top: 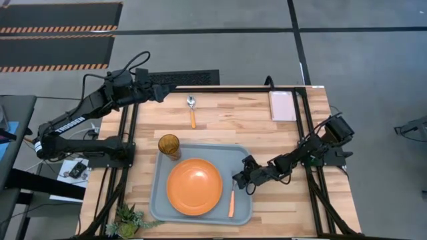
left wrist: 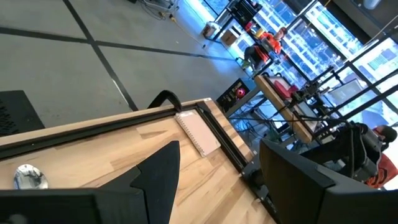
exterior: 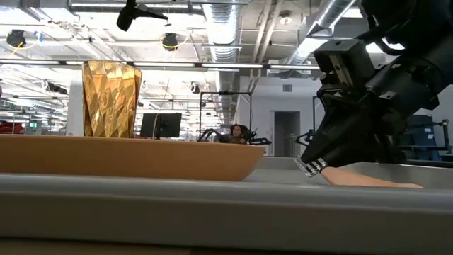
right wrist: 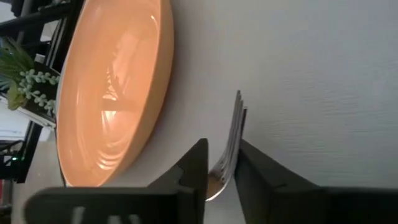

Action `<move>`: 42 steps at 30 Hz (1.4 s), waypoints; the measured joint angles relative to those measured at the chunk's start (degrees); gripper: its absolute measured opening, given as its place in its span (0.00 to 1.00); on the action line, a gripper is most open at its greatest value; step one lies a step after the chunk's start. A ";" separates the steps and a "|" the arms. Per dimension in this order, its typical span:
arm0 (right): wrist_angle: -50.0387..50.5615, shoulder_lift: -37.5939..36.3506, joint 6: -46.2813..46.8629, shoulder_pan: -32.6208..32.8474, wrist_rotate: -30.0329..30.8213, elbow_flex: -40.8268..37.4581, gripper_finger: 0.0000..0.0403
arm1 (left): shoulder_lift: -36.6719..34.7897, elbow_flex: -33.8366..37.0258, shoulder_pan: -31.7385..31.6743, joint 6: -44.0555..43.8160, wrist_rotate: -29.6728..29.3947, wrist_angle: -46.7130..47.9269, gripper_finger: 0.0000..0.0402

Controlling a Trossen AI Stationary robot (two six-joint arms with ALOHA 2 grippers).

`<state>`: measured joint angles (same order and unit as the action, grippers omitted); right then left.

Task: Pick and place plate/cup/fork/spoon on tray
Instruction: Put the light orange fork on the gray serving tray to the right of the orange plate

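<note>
The grey-blue tray [top: 237, 157] lies at the table's near middle. The orange plate [top: 194, 187] rests flat on it, and the amber cup [top: 169, 145] stands upright in its far left corner. My right gripper [top: 238, 177] is low over the tray's right part, beside the plate [right wrist: 112, 93], and is part open around the fork [top: 231, 200]. The spoon [top: 191, 109] lies on the bare table beyond the tray, its bowl toward the far edge. My left gripper [top: 175, 89] hovers open and empty by the table's far left edge. The fork's metal neck [right wrist: 219, 177] lies just behind the tines between my right gripper's two parted fingers. The tines [right wrist: 235, 124] stick out past the fingertips. The fingers slant down from the table's right side and lie across the fork. The orange handle [top: 231, 202] lies along the tray floor.
A pinkish-white pad [top: 282, 105] lies at the table's far right. A small plant [top: 127, 219] stands at the near left corner. Black frame rails run along the table's left and right sides. Bare wood shows between the spoon and the pad.
</note>
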<state>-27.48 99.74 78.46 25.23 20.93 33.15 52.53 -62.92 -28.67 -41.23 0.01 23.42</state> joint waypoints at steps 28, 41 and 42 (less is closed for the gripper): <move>22.42 -15.25 3.74 0.00 -3.35 -0.13 0.41 | 0.00 0.00 0.00 0.07 0.24 0.04 0.51; 41.05 -8.19 -6.46 -3.01 -8.65 12.17 0.05 | -0.01 -0.02 0.02 0.43 0.17 0.32 0.51; 40.93 -7.10 -6.21 -3.13 -9.00 12.59 0.06 | 0.00 -0.02 0.02 0.45 0.15 0.35 0.51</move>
<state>13.45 92.64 72.24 22.10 11.93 45.73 52.53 -62.94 -28.64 -40.78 0.16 23.77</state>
